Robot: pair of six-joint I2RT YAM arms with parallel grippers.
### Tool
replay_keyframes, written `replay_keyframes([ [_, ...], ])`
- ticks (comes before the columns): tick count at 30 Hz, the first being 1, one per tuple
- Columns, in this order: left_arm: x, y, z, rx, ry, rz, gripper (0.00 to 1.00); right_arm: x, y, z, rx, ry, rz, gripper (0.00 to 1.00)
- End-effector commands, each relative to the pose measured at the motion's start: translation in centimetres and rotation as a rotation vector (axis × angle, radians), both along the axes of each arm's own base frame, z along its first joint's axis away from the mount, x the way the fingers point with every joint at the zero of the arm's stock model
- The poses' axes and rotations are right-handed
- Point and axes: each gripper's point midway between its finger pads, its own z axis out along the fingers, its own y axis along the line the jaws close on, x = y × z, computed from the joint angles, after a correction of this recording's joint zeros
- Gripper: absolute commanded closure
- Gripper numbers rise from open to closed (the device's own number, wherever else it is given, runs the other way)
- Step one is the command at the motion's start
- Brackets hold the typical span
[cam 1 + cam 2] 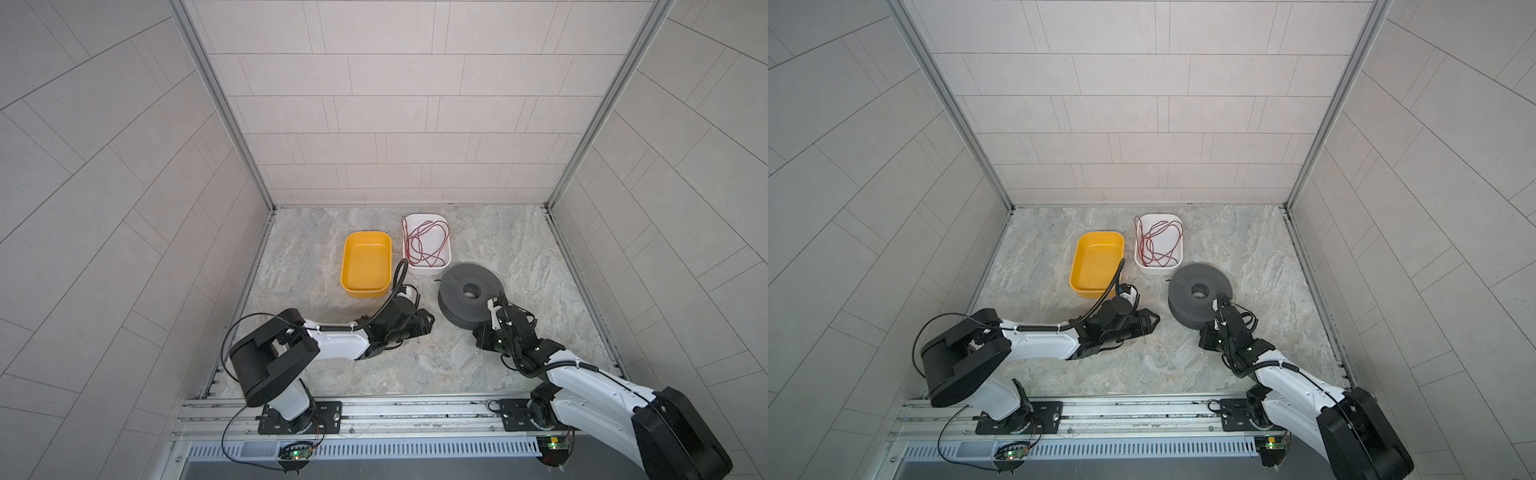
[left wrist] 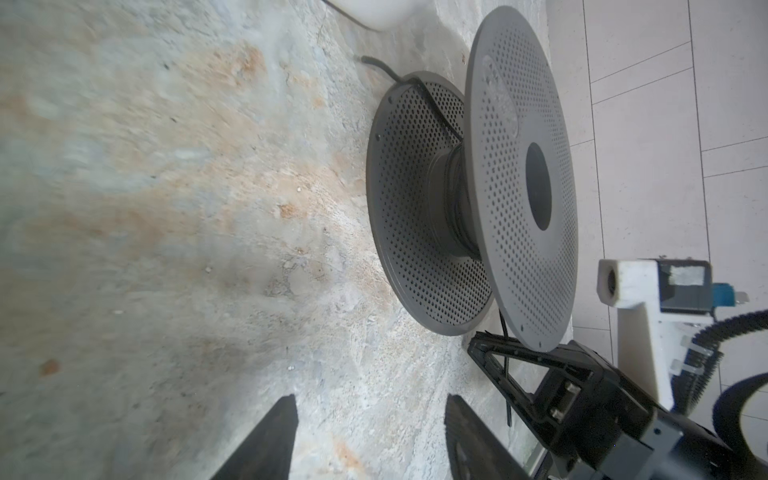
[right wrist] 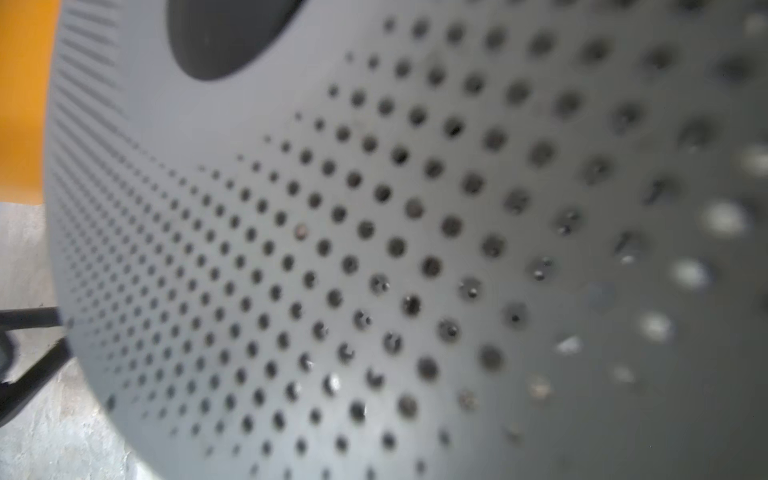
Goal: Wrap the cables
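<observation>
One grey perforated spool (image 1: 469, 295) sits right of centre in both top views. As I judge it, the step in hand is laying the last of the black cable (image 2: 438, 112) onto its hub. Most of the cable lies wound between the flanges. One tail pokes out over the lower flange, toward the upper middle of the left wrist view. Another strand drops off the rim toward the right gripper (image 2: 486, 345), whose fingers are pressed together at the spool's lower right edge. I cannot tell whether they pinch that strand or only lie beside it. The left gripper (image 2: 370, 436) hovers just left of the spool, fingers spread, holding nothing.

To do this well, I would hold the loose strand lightly taut and feed it low between the flanges rather than over the rim. I would also steady the spool with the free gripper so it does not skid on the table.

Counted:
- two arms
- one spool
- two tubs: a yellow tub (image 1: 365, 266), empty, and a white tub (image 1: 428, 269)
- one red wire (image 1: 411, 245), lying in the white tub
- one black cable
</observation>
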Motion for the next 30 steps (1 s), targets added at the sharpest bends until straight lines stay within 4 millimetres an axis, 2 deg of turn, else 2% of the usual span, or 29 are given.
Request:
replay_keyframes([
  [1, 0.2, 1.1, 1.8, 0.092, -0.068, -0.030, 0.36, 0.6, 0.7, 0.0, 0.036, 0.003, -0.016, 1.00],
  [5, 0.8, 2.7, 3.2, 0.145, -0.130, 0.008, 0.35, 0.5, 1.5, -0.7, 0.032, 0.059, 0.027, 0.99],
  [9, 1.0, 3.3, 3.2, 0.143, -0.156, 0.030, 0.35, 0.2, 2.0, -1.4, 0.039, 0.091, 0.043, 0.97],
  [18, 1.0, 2.9, 2.1, 0.129, -0.143, 0.030, 0.35, -0.4, 0.9, -0.8, -0.005, 0.067, 0.029, 0.78],
  [24, 1.0, 2.8, 1.9, 0.126, -0.140, 0.027, 0.35, -0.7, 0.2, -0.6, -0.028, 0.037, 0.028, 0.74],
  [30, 1.1, 2.8, 1.9, 0.128, -0.142, 0.029, 0.35, -1.2, -0.2, -0.6, -0.044, 0.043, 0.025, 0.74],
])
